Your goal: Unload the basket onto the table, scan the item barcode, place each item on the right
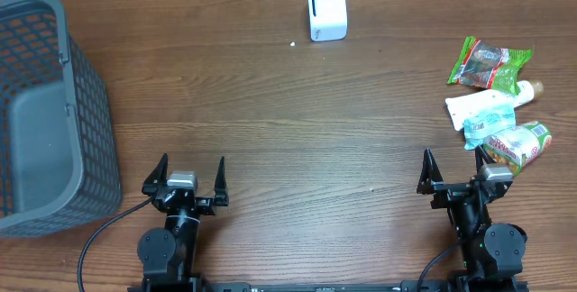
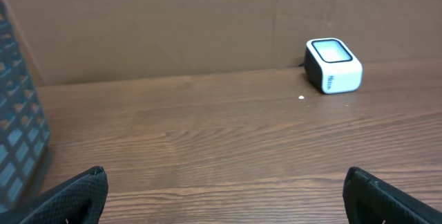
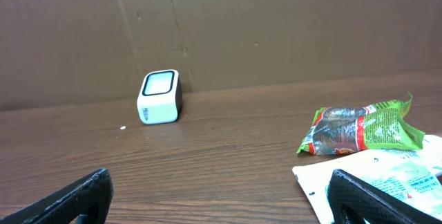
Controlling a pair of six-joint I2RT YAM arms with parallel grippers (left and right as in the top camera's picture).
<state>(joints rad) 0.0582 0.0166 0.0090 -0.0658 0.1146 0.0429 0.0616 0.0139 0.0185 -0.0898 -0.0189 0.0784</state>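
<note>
The packet [image 1: 516,145] lies on the counter [image 1: 315,130] just beside the right gripper [image 1: 458,170], in a small heap of wrapped goods. That gripper and the left gripper [image 1: 191,170] both have their jaws spread and empty. The packet looks light, soft and crinkly; pinching a sealed edge seems safest. The scanner [image 1: 326,10] stands far back.

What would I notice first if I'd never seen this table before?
Probably the big grey basket filling the left side of the wooden table. Then the small white barcode scanner standing alone at the back, and the colourful packets heaped at the right edge. The left gripper and right gripper sit open at the front.
</note>
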